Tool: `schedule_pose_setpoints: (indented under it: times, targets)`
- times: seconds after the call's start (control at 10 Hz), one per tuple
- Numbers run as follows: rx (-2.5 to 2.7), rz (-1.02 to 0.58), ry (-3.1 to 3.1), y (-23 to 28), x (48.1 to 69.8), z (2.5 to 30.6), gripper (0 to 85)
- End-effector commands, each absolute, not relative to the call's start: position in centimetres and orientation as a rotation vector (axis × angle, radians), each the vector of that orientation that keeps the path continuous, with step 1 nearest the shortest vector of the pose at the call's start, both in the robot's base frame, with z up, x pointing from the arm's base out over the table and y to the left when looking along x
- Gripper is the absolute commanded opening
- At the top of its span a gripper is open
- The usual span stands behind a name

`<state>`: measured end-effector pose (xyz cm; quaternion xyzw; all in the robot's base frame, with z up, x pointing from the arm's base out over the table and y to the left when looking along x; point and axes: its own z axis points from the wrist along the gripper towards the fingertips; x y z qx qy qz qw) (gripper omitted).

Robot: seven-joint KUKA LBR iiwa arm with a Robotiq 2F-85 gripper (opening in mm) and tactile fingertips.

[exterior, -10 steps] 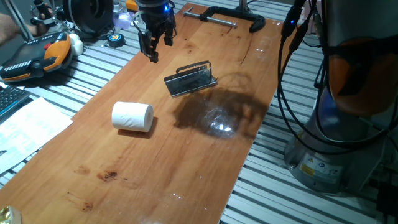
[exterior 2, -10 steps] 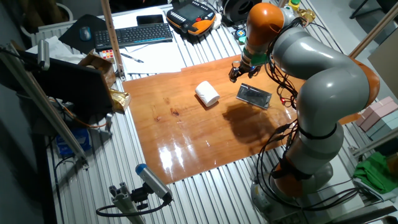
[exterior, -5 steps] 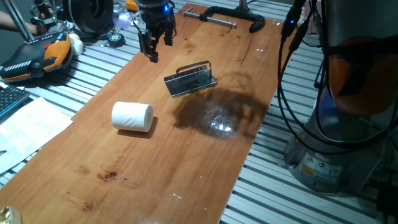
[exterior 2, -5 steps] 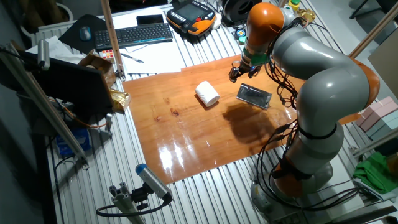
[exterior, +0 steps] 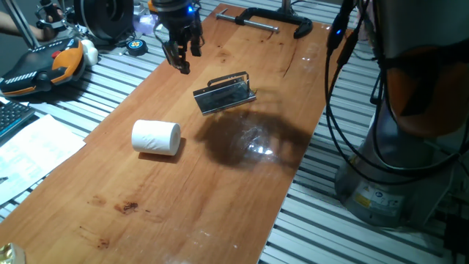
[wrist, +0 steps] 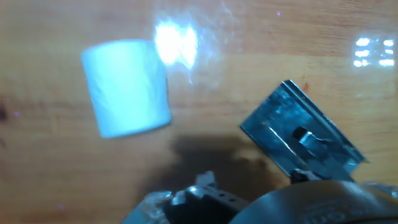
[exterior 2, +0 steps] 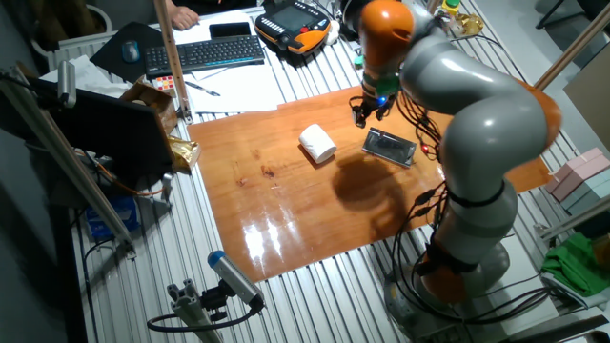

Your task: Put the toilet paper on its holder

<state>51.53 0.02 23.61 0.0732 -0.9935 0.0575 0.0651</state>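
The toilet paper (exterior: 155, 137) is a white roll lying on its side on the wooden table top (exterior: 220, 191). It also shows in the other fixed view (exterior 2: 318, 143) and at the upper left of the hand view (wrist: 127, 87). The holder (exterior: 225, 92) is a dark grey plate with a thin wire bar; it lies to the right of the roll (exterior 2: 389, 147) (wrist: 301, 134). My gripper (exterior: 179, 62) hangs above the table's far left edge, behind both things, open and empty (exterior 2: 361, 116). It touches neither.
A black clamp with a silver bar (exterior: 267, 18) lies at the table's far end. A keyboard (exterior 2: 205, 52), papers and an orange-black pendant (exterior: 44, 66) sit off the left side. The arm's base and cables (exterior: 388, 176) stand at the right.
My arm has swung over but the gripper has stayed almost in place. The arm's shadow on the table has moved. The roll and the holder have not moved.
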Motion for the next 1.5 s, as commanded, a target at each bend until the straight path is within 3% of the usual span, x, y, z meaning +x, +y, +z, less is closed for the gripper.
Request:
schedule_pose_setpoints:
  times: [0.0, 1.4]
  targets:
    - [0.23, 0.18, -2.878, 0.01, 51.52, 23.61, 0.7]
    - [0.107, 0.179, -2.946, -0.02, 51.55, 23.64, 0.7]
